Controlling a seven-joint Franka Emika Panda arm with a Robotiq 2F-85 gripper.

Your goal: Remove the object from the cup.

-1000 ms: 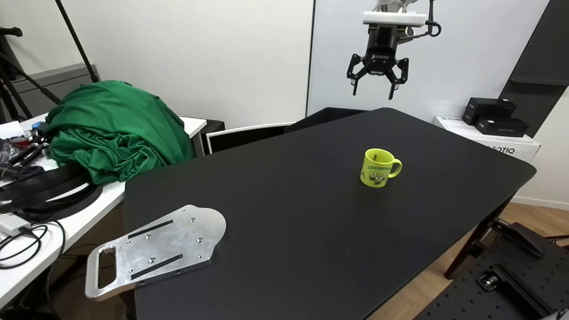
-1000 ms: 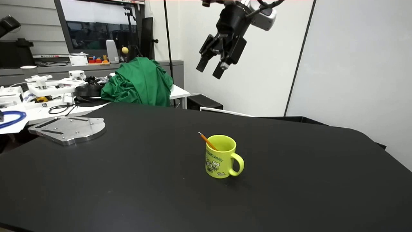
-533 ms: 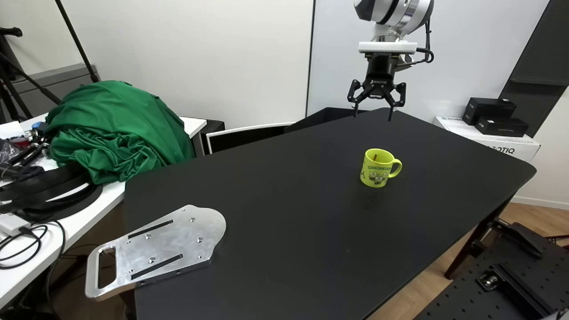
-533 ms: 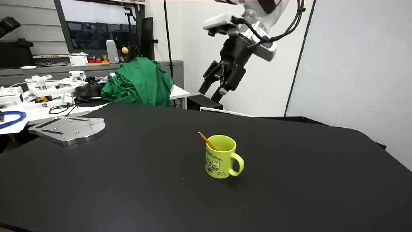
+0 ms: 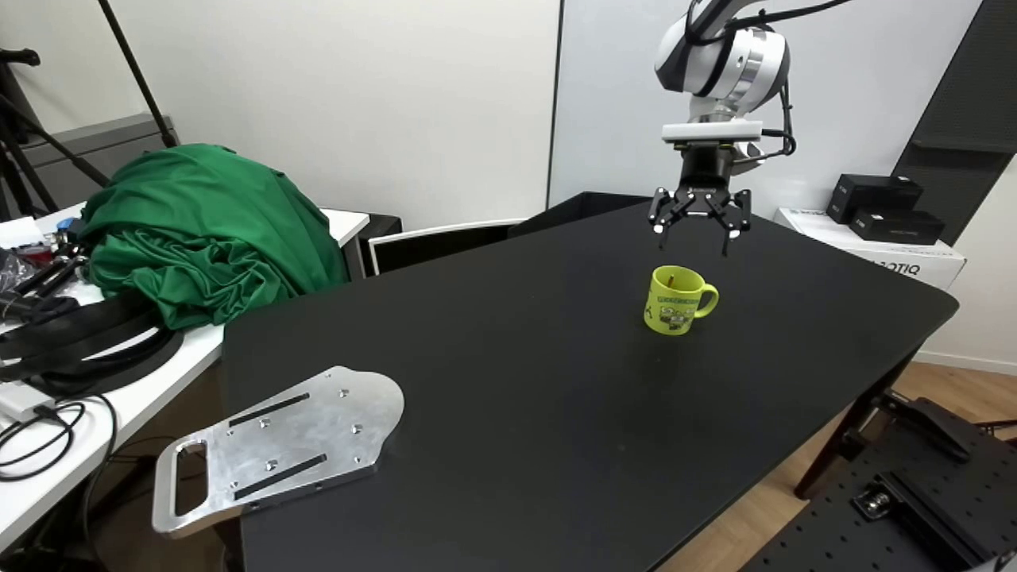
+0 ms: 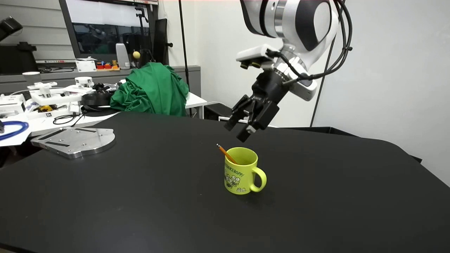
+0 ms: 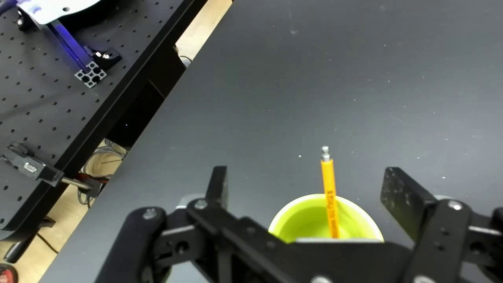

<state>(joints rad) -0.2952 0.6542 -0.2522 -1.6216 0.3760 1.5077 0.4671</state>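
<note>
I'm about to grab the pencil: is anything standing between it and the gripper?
Nothing visible blocks the open gripper from the upper end of the pencil, which sticks out above the cup; its lower part sits inside.

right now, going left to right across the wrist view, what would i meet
Perforated black board, one tool finger, lime mug with the orange pencil in it, the other tool finger.

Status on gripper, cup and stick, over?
Gripper open, apart from cup. Orange stick inside cup, leaning, upper end above rim. Nothing seen between gripper and stick.
</note>
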